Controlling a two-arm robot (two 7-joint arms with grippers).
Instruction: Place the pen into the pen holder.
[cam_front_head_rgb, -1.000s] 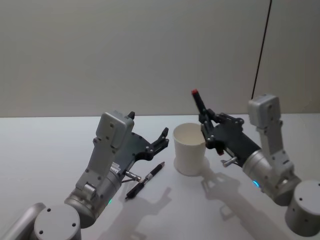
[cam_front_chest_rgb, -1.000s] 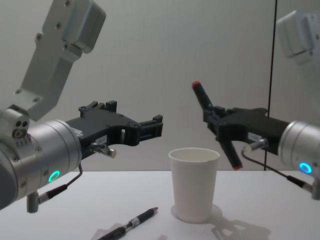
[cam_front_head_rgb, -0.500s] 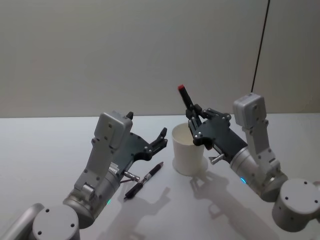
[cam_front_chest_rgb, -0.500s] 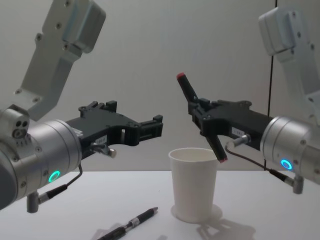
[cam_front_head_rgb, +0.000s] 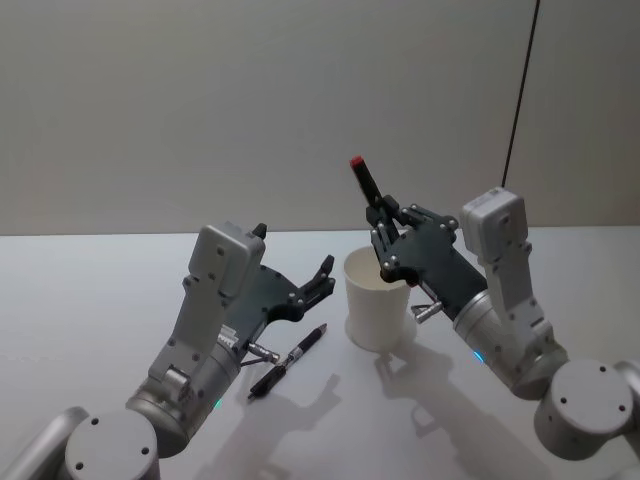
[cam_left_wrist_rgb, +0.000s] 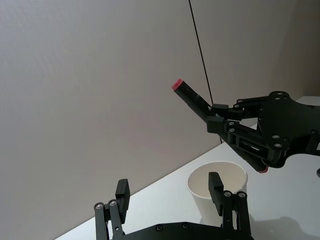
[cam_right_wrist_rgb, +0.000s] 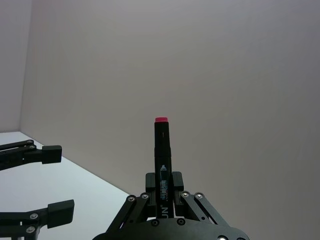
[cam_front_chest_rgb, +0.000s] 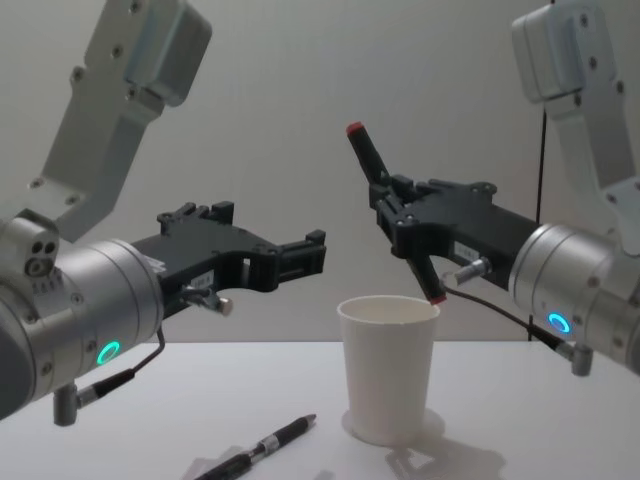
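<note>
Right gripper (cam_front_head_rgb: 384, 238), in the head view, was clamped on the pen (cam_front_head_rgb: 365, 185) at its middle and held it tilted above the cup (cam_front_head_rgb: 378, 310), probably so that it could drop inside on release. The left gripper (cam_front_head_rgb: 296, 254) hovered idle beside the cup, fingers apart, near a second pen (cam_front_head_rgb: 290, 360) lying on the table (cam_front_head_rgb: 100, 300). In the left wrist view the pen's lower red tip was close to the cup's rim. In the right wrist view the pen was a black marker with a red end and white print. In the chest view the lower tip hung just above the rim of the upright cup.
</note>
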